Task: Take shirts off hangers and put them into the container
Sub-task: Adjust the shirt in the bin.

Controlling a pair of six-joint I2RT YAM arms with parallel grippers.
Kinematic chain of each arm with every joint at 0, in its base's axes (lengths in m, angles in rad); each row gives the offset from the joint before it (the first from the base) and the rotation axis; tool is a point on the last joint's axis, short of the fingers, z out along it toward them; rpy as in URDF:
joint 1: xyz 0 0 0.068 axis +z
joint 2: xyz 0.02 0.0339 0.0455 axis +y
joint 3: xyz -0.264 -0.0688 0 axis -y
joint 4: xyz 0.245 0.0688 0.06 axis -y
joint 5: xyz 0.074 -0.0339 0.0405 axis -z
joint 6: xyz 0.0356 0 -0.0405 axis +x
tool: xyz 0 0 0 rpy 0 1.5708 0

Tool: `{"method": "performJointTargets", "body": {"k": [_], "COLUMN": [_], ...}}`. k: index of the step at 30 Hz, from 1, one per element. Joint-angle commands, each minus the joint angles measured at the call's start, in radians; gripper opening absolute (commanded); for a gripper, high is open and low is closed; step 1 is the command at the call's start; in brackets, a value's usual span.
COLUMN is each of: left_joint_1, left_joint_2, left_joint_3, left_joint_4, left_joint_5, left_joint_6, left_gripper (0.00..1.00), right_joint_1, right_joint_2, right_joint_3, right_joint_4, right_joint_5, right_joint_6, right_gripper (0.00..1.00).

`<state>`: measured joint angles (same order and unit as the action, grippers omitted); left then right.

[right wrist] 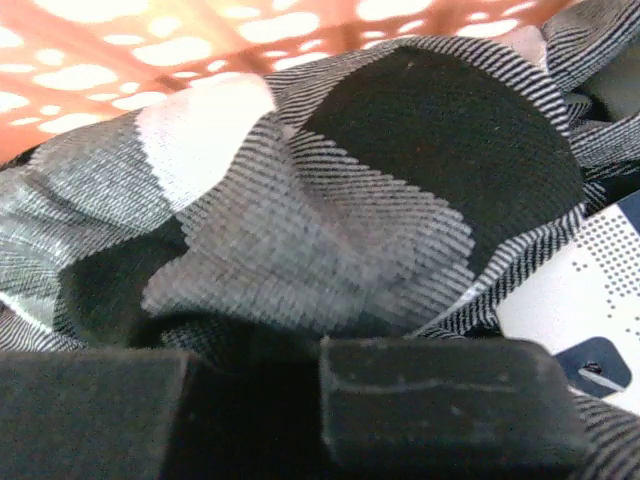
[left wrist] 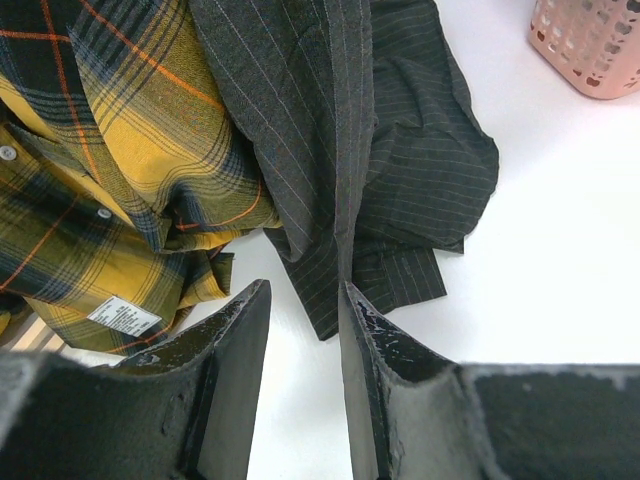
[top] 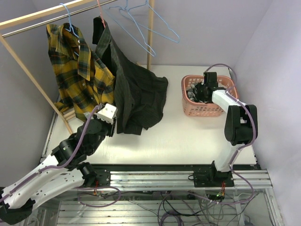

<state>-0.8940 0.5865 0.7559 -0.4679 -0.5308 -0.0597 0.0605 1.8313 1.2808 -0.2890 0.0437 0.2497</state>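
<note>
A yellow-and-black plaid shirt (top: 75, 75) (left wrist: 140, 130) hangs on a light blue hanger (top: 69, 21). Beside it, a dark pinstriped shirt (top: 136, 94) (left wrist: 420, 150) hangs from a pink hanger (top: 99, 12), and its lower half spreads over the table. My left gripper (top: 109, 113) (left wrist: 305, 287) is open just short of the pinstriped hem, with only bare table between its fingers. My right gripper (top: 198, 92) (right wrist: 250, 345) is shut and sits down inside the salmon-pink container (top: 207, 112) (left wrist: 595, 45) (right wrist: 150, 40). Its tips are against the black-and-white checked shirt (top: 192, 90) (right wrist: 400, 170) lying there.
Two empty light blue hangers (top: 146, 28) hang on the rail at the back. A wooden rack post (top: 150, 33) stands behind the shirts, and a slanted pole (top: 33, 80) runs down the left. Walls close in on the left, back and right.
</note>
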Motion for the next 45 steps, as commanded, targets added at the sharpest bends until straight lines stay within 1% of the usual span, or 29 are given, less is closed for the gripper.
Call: {"method": "performJointTargets", "body": {"k": [1, 5, 8, 10, 14, 15, 16, 17, 19, 20, 21, 22, 28, 34, 37, 40, 43, 45], "left_joint_1": [-0.003, -0.003, -0.003, -0.003, -0.003, -0.002, -0.003, -0.002, -0.003, -0.003, -0.003, -0.003, -0.003, -0.002, -0.003, -0.003, -0.002, -0.003], "left_joint_2": [0.013, 0.019, 0.015, 0.009, 0.003, 0.001, 0.001, 0.000, -0.002, -0.003, -0.004, -0.005, -0.012, -0.011, -0.016, -0.028, -0.042, -0.046], "left_joint_3": [0.014, 0.016, 0.017, 0.015, 0.013, 0.013, 0.013, 0.013, 0.013, 0.013, 0.014, 0.014, 0.015, 0.019, 0.020, 0.020, 0.017, 0.016], "left_joint_4": [0.021, 0.021, 0.020, 0.022, 0.026, 0.026, 0.026, 0.025, 0.026, 0.025, 0.026, 0.024, 0.021, 0.016, 0.012, 0.010, 0.012, 0.014], "left_joint_5": [-0.016, -0.012, -0.008, -0.010, -0.005, -0.005, -0.002, -0.002, -0.002, -0.004, -0.005, -0.004, -0.015, -0.025, -0.033, -0.040, -0.050, -0.055], "left_joint_6": [0.005, 0.008, 0.008, 0.008, 0.009, 0.009, 0.009, 0.008, 0.006, 0.006, 0.005, 0.005, 0.000, -0.003, -0.008, -0.009, -0.008, -0.006], "left_gripper": [0.45, 0.45, 0.46, 0.47, 0.50, 0.51, 0.51, 0.52, 0.53, 0.53, 0.54, 0.54, 0.55, 0.54, 0.54, 0.54, 0.54, 0.53], "right_joint_1": [-0.003, -0.003, -0.003, -0.004, -0.003, -0.002, -0.003, -0.003, -0.003, -0.003, -0.002, -0.002, -0.003, -0.002, -0.001, 0.001, 0.035, 0.090], "right_joint_2": [0.061, 0.157, 0.202, 0.196, 0.114, 0.096, 0.078, 0.058, 0.017, -0.006, -0.030, -0.053, -0.210, -0.292, -0.350, -0.427, -0.497, -0.516], "right_joint_3": [-0.097, -0.111, -0.103, -0.099, -0.067, -0.052, -0.037, -0.022, 0.005, 0.018, 0.030, 0.044, 0.079, 0.157, 0.178, 0.185, 0.206, 0.260], "right_joint_4": [-0.043, -0.037, -0.035, -0.033, -0.064, -0.079, -0.095, -0.110, -0.138, -0.148, -0.161, -0.174, -0.193, -0.252, -0.246, -0.187, -0.100, -0.066], "right_joint_5": [0.069, 0.070, 0.071, 0.073, 0.096, 0.102, 0.106, 0.113, 0.128, 0.131, 0.133, 0.134, 0.123, 0.128, 0.084, -0.036, -0.178, -0.210], "right_joint_6": [0.008, 0.019, 0.025, 0.030, 0.040, 0.041, 0.041, 0.044, 0.047, 0.046, 0.045, 0.045, 0.024, 0.005, 0.010, 0.010, 0.008, 0.003], "right_gripper": [0.06, 0.10, 0.18, 0.23, 0.35, 0.39, 0.48, 0.50, 0.52, 0.67, 0.71, 0.72, 0.73, 0.73, 0.71, 0.61, 0.43, 0.31]}}
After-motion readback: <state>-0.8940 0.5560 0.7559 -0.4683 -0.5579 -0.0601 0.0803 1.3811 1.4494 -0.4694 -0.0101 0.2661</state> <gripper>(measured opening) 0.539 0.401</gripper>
